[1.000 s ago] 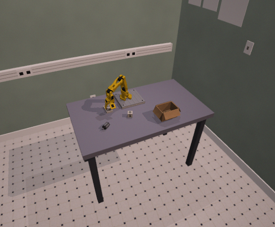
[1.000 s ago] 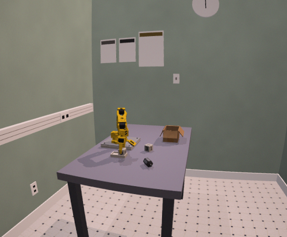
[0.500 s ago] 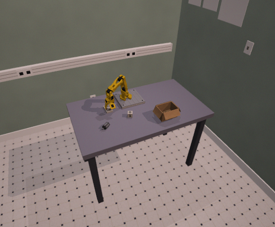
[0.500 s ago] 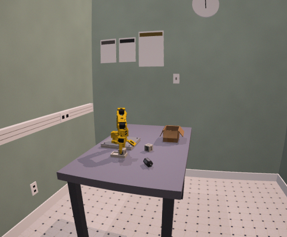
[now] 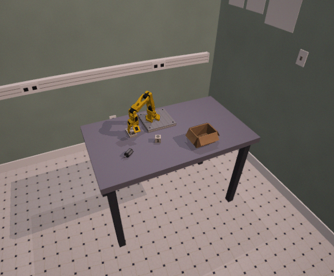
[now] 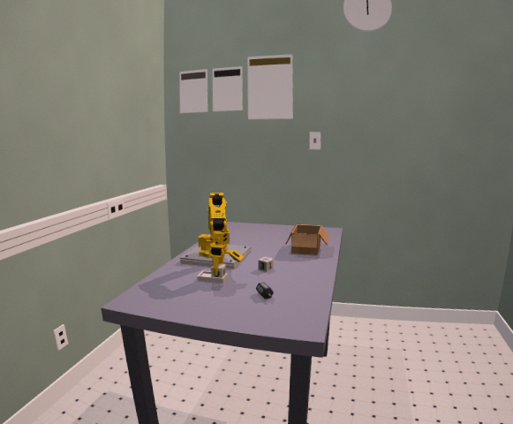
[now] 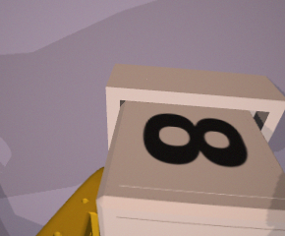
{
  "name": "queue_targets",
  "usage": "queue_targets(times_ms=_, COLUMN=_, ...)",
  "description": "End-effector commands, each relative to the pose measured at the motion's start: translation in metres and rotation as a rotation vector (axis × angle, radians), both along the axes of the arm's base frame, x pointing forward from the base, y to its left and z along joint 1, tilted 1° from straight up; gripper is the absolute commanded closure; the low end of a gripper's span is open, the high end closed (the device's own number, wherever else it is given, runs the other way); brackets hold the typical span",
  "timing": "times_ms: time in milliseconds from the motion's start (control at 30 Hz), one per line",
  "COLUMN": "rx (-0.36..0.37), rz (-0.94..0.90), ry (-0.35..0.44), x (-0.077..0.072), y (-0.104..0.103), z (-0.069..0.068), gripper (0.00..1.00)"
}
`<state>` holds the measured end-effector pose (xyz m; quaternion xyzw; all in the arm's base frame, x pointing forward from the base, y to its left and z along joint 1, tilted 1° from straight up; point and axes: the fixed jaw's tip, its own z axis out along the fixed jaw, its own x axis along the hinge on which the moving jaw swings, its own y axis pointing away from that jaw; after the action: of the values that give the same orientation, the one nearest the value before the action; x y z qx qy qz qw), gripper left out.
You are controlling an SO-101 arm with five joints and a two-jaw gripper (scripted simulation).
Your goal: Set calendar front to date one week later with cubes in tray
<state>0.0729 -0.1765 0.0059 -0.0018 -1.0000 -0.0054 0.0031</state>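
Observation:
In the wrist view my gripper is shut on a beige number cube [image 7: 197, 167]. One of its side faces shows a black 8 lying on its side. The cube sits square and level in the white calendar tray [image 7: 197, 98], whose far rim shows behind it. One yellow finger [image 7: 74, 211] shows at the lower left. In the top and exterior views my gripper [image 5: 133, 129] points down over the tray [image 6: 209, 275] at the table's left. The second number cube [image 5: 157, 138] stands loose on the table to the right of the tray; it also shows in the exterior view [image 6: 265, 263].
A small black cylinder [image 5: 128, 152] lies on the table in front of the tray. An open cardboard box [image 5: 202, 135] stands at the right. My arm's grey base plate [image 5: 158, 120] sits behind the tray.

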Motion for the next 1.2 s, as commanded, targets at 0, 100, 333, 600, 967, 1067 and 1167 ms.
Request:
queue_targets(times_ms=0, rx=0.021, rz=-0.005, ry=0.006, x=-0.0016, y=0.0015, z=-0.0025, gripper=0.87)
queue_targets(times_ms=100, rx=0.021, rz=-0.005, ry=0.006, x=-0.0016, y=0.0015, z=-0.0025, gripper=0.92)
queue_targets(times_ms=333, rx=0.021, rz=-0.005, ry=0.006, x=-0.0016, y=0.0015, z=-0.0025, gripper=0.99)
queue_targets(times_ms=600, rx=0.021, rz=-0.005, ry=0.006, x=-0.0016, y=0.0015, z=-0.0025, gripper=1.00)
queue_targets(times_ms=967, rx=0.021, rz=-0.005, ry=0.006, x=-0.0016, y=0.0014, z=0.0003, gripper=1.00)
queue_targets(times_ms=1067, rx=0.021, rz=-0.005, ry=0.006, x=-0.0016, y=0.0014, z=0.0005, gripper=1.00)
queue_targets(times_ms=1167, rx=0.021, rz=-0.005, ry=0.006, x=-0.0016, y=0.0014, z=0.0005, gripper=1.00)
